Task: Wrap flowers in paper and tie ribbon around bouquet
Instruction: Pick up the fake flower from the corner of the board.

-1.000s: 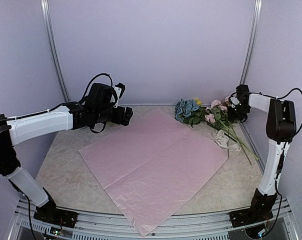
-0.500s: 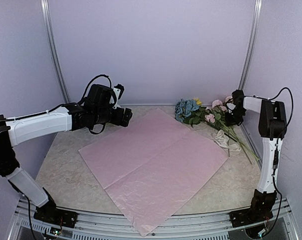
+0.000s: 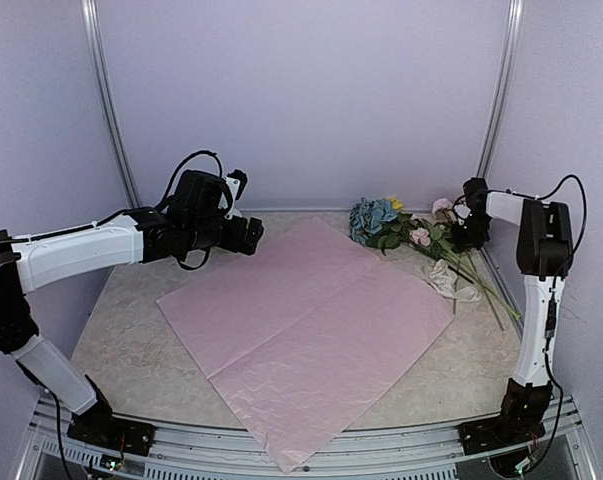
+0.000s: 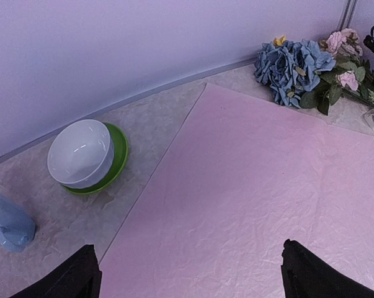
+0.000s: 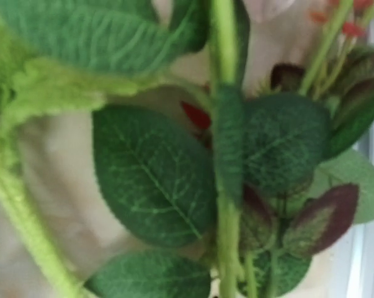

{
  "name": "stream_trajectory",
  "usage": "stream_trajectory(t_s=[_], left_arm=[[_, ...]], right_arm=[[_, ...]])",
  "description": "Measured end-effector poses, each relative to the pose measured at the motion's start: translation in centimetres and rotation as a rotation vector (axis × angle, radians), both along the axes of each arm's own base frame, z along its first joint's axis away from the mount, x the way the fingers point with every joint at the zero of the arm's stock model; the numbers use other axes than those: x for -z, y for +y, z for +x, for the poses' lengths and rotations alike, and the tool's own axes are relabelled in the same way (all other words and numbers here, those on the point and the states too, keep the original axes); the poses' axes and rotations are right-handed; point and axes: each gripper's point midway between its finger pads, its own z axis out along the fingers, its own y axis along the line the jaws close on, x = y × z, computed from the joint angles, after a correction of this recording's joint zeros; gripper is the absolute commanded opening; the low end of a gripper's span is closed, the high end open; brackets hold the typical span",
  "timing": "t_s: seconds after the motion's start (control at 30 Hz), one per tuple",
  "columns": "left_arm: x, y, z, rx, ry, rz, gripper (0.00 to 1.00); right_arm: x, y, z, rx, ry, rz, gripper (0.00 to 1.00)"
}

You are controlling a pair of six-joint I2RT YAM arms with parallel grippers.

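Nearest you, the paper (image 3: pixel 306 320) lies flat as a diamond on the table (image 3: pixel 121 340), its closest corner hanging over the front rail. Just past its right corner the ribbon (image 3: pixel 453 283) sits in a crumpled cream heap, touching the long green stalks that trail toward you along the table's right side. Mid-table, left: your left gripper (image 3: pixel 253 232) hovers near the paper's left-rear edge, jaws spread wide & holding nothing. Its wrist cam shows both black fingers (image 4: pixel 81 279) far apart w/ bare lilac sheet btwn them. Farther back, right: the flowers (image 3: pixel 396 225) lie off the paper, just beyond its far corner, w/ blue & yellow heads to the left and pink heads to the right. Your right gripper (image 3: pixel 469 230) is down at the pink end of the bunch. Its wrist cam is filled w/ blurred leaves (image 5: pixel 152 177) and a stem (image 5: pixel 227 155), so you can't tell whether it's clamped on anything. Rearmost, by the back wall at left: a white bowl (image 4: pixel 81 152) on a green saucer (image 4: pixel 117 155), w/ a blue cup (image 4: pixel 7 226) near them, all off the sheet.
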Motion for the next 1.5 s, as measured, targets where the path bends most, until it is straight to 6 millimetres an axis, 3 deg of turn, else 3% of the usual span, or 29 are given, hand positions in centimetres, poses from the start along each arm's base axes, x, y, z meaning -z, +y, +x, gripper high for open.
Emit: stream_trajectory(t_s=[0.3,0.5,0.77,0.87,1.13,1.23,1.3,1.5], left_arm=[[0.0,0.0,0.0,0.002,0.001,-0.001,0.99],[0.0,-0.1,0.0,0.005,0.001,-0.001,0.99],[0.0,-0.1,-0.1,0.011,0.000,0.002,0.99],[0.0,-0.2,-0.1,0.013,0.000,0.002,0.99],[0.0,-0.3,-0.2,0.015,0.001,0.002,0.99],[0.0,-0.3,-0.2,0.016,0.001,0.002,0.99],[0.0,-0.4,-0.2,0.019,0.001,0.002,0.99],[0.0,-0.9,-0.6,0.037,-0.002,0.009,0.99]], right_arm=[[-3.2,-0.5,0.2,0.013,-0.062,-0.030,0.24],[-2.3,-0.8,0.4,0.019,-0.045,-0.046,0.22],[1.3,-1.2,1.0,0.011,0.016,-0.070,0.12],[1.1,-1.2,1.2,0.005,0.015,-0.076,0.00],[0.1,-0.6,1.1,-0.029,0.003,-0.090,0.00],[-2.1,0.0,0.8,-0.047,-0.028,-0.118,0.00],[-4.8,0.9,0.6,-0.066,-0.088,-0.143,0.00],[-18.0,4.4,-0.6,-0.114,-0.433,-0.193,0.00]])
